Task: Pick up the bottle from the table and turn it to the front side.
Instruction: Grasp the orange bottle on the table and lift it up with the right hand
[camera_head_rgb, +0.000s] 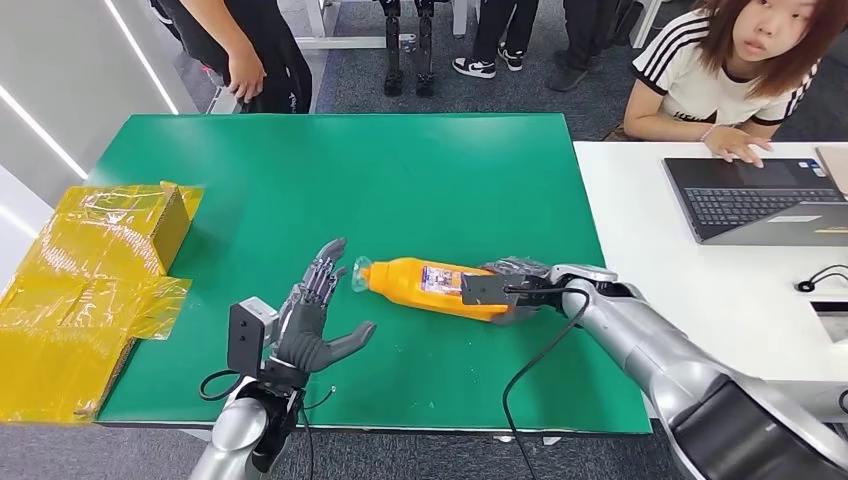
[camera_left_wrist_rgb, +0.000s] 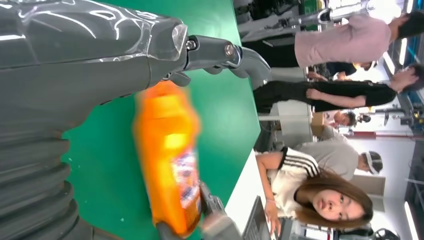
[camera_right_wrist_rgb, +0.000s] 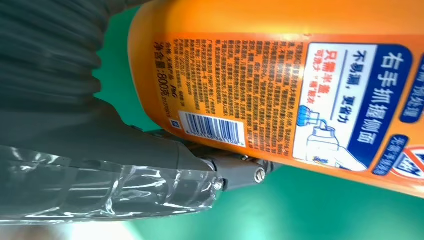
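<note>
Your right hand (camera_head_rgb: 508, 290) grips the base end of the orange bottle (camera_head_rgb: 425, 285), which lies on its side near the middle of the green table (camera_head_rgb: 420, 170) with its clear cap toward your left hand (camera_head_rgb: 312, 322), held open with fingers spread well above the table. To do this step well, firm up the base grip before lifting, since the bottle looks slick and front-heavy, then roll the wrist slowly. The face now showing carries a barcode, dense Chinese small print, "800克" and the white-on-blue line "右手抓握侧面", which reads as the back label.
</note>
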